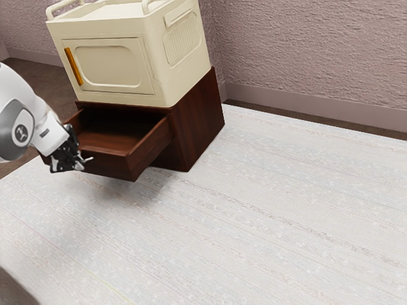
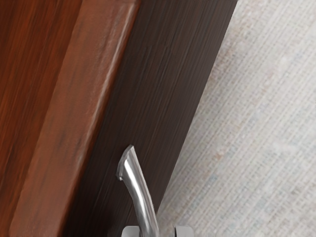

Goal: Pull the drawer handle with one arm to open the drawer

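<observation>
Rough walls (image 1: pixel 305 54) back the open drawer (image 1: pixel 109 166); the arm (image 1: pixel 14 95) bears an emblem (image 1: pixel 21 133).

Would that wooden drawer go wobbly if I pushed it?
Probably not: the drawer has thick, straight walls, so it should feel stiff. It would likely slide back into the brown cabinet rather than tip, and might feel a bit heavy, looking like solid wood.

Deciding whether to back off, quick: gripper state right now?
Gripper: open, with the metal handle between its fingertips, a gap showing on one side.
</observation>
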{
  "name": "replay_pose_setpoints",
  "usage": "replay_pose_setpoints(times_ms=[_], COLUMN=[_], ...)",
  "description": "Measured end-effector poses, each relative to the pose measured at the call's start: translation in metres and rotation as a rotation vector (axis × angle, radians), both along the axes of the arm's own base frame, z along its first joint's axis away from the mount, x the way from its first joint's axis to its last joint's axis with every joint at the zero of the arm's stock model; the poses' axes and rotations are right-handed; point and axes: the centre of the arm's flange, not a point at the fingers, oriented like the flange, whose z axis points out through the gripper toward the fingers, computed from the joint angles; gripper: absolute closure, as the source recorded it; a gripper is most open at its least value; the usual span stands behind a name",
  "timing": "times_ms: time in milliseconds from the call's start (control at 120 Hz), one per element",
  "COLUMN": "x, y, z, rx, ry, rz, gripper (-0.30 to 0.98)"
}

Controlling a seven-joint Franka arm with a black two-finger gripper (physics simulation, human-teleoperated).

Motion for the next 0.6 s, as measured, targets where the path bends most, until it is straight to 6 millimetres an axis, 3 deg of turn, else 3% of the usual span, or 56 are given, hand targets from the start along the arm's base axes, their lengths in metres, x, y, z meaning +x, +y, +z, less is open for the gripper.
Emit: replay_pose_setpoints(times_ms=[183, 500, 550, 600], x=[-0.008, -0.009, -0.012, -0.017], y=[-0.002, -0.005, -0.013, -0.032], z=[0.004, 0.01, 0.024, 0.048], rx=[0.009, 0.019, 0.035, 0.058], ry=[-0.006, -0.014, -0.032, -0.064], rz=[0.007, 0.003, -0.004, -0.024], gripper=[0.7, 0.31, 0.26, 0.21])
